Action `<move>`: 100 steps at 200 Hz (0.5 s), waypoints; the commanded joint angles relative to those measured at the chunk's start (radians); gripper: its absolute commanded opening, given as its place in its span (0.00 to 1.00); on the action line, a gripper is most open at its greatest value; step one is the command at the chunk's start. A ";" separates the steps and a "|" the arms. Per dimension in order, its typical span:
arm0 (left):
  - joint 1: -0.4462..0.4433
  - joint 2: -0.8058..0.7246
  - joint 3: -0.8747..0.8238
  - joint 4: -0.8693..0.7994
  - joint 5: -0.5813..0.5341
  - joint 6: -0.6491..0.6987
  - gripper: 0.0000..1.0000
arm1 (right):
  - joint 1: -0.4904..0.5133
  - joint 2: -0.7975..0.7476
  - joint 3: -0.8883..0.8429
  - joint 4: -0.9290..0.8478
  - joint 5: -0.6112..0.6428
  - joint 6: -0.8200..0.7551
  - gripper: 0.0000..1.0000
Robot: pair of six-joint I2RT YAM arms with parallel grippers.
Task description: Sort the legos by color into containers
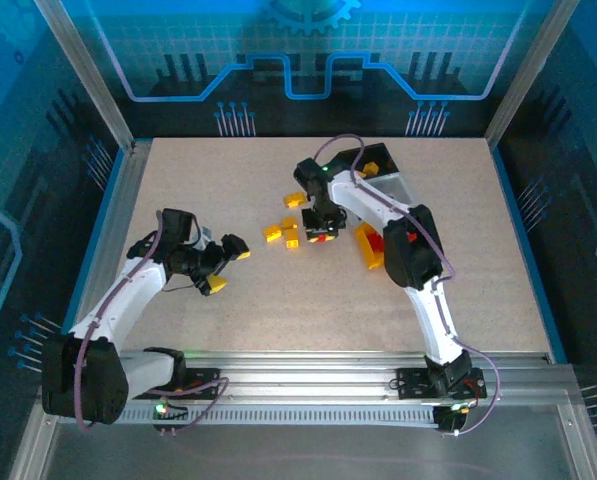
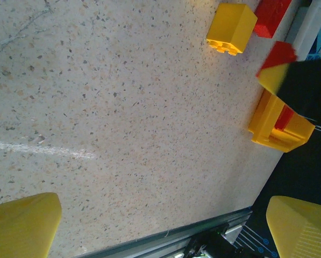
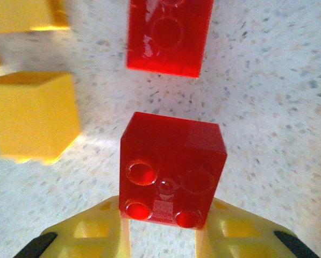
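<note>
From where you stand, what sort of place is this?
Probably a robotics lab test cell: a left arm and right arm bolted to an aluminium rail, a speckled table fenced by metal posts and blue circuit-patterned panels, and the right gripper pinching a red brick.

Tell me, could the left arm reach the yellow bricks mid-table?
Probably yes: the left hand, open, points toward the yellow bricks with bare table between. The right hand, gripping a red brick just beyond them, might crowd it.
</note>
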 commanded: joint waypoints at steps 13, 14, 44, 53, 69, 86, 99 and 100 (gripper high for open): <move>0.011 0.016 -0.014 0.041 0.027 -0.020 0.99 | -0.031 -0.167 -0.010 -0.018 0.010 0.001 0.27; 0.011 0.017 -0.015 0.042 0.028 -0.021 0.99 | -0.034 -0.170 -0.010 -0.019 0.009 0.001 0.27; 0.011 0.035 -0.012 0.068 0.039 -0.039 0.99 | -0.129 -0.256 -0.044 -0.022 0.014 -0.005 0.27; 0.011 0.036 -0.010 0.070 0.041 -0.039 0.99 | -0.165 -0.280 -0.074 -0.018 0.016 -0.009 0.27; 0.011 0.038 -0.010 0.072 0.042 -0.039 0.99 | -0.232 -0.323 -0.152 -0.004 0.013 -0.013 0.27; 0.011 0.036 -0.015 0.070 0.041 -0.037 0.99 | -0.303 -0.377 -0.263 0.030 0.013 -0.016 0.27; 0.011 0.037 -0.021 0.073 0.043 -0.036 0.99 | -0.352 -0.416 -0.356 0.058 0.009 -0.014 0.27; 0.011 0.037 -0.022 0.074 0.042 -0.036 0.99 | -0.355 -0.419 -0.361 0.060 0.010 -0.014 0.27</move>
